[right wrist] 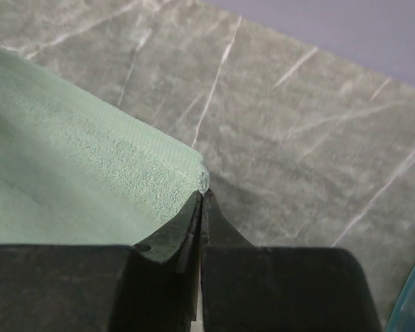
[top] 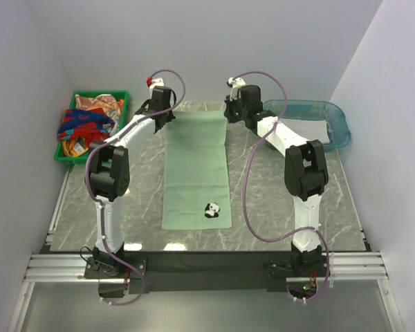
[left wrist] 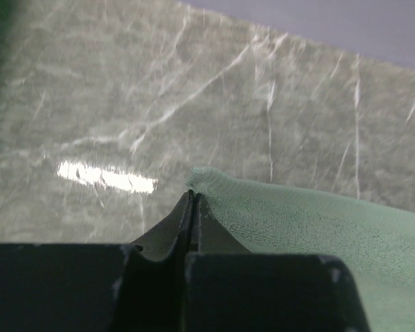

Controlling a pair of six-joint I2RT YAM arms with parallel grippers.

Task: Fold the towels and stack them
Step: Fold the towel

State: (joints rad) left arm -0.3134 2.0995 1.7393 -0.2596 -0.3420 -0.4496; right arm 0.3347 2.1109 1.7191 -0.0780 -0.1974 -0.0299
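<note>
Both pairs of jaws are closed, each pinching a far corner of the green towel (top: 196, 169).

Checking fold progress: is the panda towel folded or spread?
Spread: green towel lies in one long flat strip; left gripper and right gripper pinch its far corners.

Bright, even light; glare streak on the table (left wrist: 90, 104); wrist-view foregrounds blurred.

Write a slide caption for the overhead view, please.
Left tool and right tool each pinch a far corner of the green panda towel spread on the marble table.
</note>
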